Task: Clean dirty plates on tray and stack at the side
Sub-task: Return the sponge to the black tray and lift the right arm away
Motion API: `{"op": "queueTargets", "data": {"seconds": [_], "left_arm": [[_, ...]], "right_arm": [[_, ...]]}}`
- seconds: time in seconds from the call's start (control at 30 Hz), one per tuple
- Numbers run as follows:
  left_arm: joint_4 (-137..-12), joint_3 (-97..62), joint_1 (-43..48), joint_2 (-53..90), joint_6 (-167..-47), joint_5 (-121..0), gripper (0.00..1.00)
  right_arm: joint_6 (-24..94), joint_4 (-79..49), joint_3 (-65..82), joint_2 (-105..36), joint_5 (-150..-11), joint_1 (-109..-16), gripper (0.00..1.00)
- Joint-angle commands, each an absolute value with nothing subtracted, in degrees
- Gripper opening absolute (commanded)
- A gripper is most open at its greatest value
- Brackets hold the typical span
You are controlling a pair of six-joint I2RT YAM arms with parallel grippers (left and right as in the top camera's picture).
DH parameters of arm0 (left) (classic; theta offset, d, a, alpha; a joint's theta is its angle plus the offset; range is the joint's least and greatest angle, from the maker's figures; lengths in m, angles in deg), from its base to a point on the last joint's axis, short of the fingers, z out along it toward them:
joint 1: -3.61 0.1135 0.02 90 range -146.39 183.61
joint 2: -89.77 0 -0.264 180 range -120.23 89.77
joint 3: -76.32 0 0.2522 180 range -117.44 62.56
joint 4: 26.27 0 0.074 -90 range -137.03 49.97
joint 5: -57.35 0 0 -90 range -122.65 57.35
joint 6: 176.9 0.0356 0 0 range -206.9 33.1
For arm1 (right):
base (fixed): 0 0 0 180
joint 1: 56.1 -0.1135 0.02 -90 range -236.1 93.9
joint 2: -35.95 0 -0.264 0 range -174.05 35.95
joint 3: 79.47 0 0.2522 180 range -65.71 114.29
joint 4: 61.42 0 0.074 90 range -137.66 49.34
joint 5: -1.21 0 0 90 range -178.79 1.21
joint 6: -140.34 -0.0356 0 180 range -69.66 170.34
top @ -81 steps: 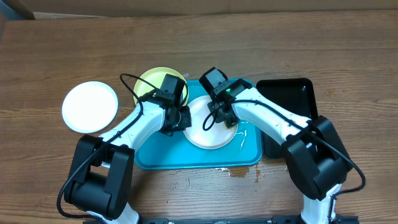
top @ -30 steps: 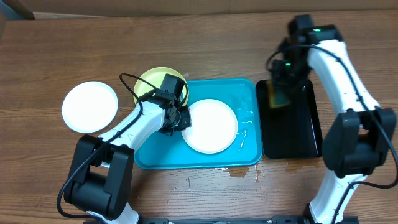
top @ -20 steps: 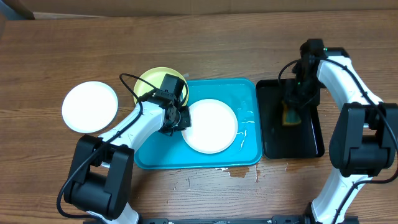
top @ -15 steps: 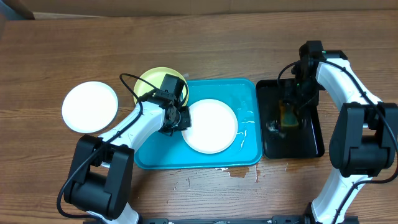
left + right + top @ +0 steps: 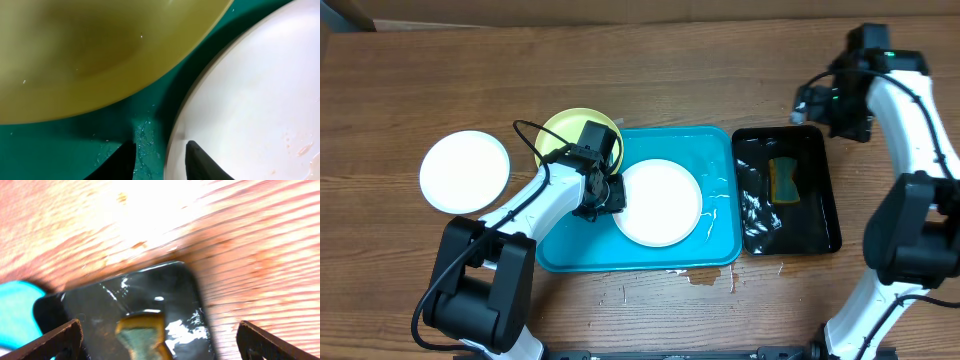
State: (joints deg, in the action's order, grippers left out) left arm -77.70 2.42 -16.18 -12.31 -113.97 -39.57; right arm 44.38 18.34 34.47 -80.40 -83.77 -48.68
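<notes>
From above, the tray (image 5: 720, 245) sits mid-frame carrying the centre white plate (image 5: 665, 205). The left gripper (image 5: 605, 195) is at its left rim, probably steadying it. The yellow-green plate (image 5: 565, 135) overlaps the tray's upper-left corner, and the left white plate (image 5: 465, 171) lies on the table far left, likely the stacking spot. Left wrist view: narrow jaws astride that rim; whether they pinch I cannot tell. Right wrist view: the right gripper (image 5: 159, 332) gapes wide, empty, above the black tray (image 5: 165, 292), where the sponge (image 5: 142, 335) lies parked.
</notes>
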Motion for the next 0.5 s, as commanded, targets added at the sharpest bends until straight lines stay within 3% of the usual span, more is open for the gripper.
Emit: {"op": "queueTargets", "data": {"seconds": [0.0,0.27,0.37,0.47], "left_arm": [[-77.68,2.03,-16.88,-13.10,-114.12,-40.18,0.32],[-77.65,2.03,-20.16,-13.10,-114.36,-39.00,0.29],[-77.76,2.03,-20.20,-13.10,-114.34,-38.85,0.17],[-77.94,2.03,-20.20,-13.10,-114.36,-39.57,0.14]], "right_arm": [[44.21,18.18,35.50,-78.61,-84.25,-46.59,1.00],[44.21,18.18,35.50,-78.61,-84.25,-45.58,1.00],[44.21,18.16,35.50,-78.61,-84.25,-45.58,1.00],[44.21,18.18,35.50,-78.61,-84.25,-45.58,1.00]]}}
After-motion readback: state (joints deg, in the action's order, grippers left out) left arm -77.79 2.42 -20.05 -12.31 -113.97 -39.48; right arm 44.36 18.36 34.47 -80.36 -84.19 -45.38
